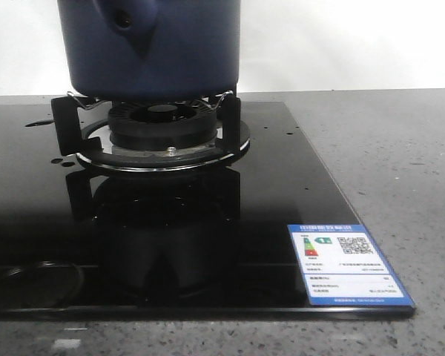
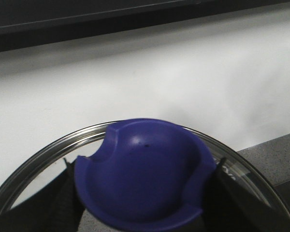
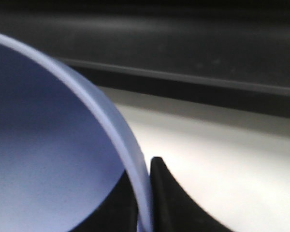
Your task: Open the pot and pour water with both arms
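Both tools loaded: left tool (image 2: 137,212) clamped on lid knob (image 2: 140,174), right tool (image 3: 147,212) pinching periwinkle bowl (image 3: 48,154) rim, seemingly. Pot (image 1: 150,48) upper left, seated on burner (image 1: 162,133). Keep lid clear; tip bowl slowly over pot.

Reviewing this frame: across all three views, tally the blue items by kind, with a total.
Dark navy pot on the burner: 1
Glass lid with blue knob: 1
Light blue bowl: 1
Total: 3
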Robot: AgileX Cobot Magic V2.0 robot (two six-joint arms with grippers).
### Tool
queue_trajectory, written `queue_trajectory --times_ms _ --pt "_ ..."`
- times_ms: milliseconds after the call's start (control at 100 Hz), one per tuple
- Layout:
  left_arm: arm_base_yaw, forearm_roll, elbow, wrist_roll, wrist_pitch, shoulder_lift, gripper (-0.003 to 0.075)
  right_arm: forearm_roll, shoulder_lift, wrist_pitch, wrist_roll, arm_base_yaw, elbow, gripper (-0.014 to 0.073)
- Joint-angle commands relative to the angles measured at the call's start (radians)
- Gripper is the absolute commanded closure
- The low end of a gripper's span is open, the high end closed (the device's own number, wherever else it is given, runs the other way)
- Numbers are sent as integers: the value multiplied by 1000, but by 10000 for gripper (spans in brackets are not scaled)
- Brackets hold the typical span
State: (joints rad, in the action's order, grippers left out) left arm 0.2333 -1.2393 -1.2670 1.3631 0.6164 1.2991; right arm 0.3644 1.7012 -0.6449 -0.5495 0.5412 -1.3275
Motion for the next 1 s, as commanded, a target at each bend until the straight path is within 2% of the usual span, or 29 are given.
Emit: queue_trajectory --times_ms 0,400,990 --pt "5 -68 -40 -11 -28 -30 366 -42 -57 -110 2 0 -28 637" --pt "5 -68 -40 -11 -28 -30 366 -130 -57 -175 2 0 -28 637" --pt "5 -81 -40 -11 -28 -30 366 -133 -57 -179 2 0 -28 637"
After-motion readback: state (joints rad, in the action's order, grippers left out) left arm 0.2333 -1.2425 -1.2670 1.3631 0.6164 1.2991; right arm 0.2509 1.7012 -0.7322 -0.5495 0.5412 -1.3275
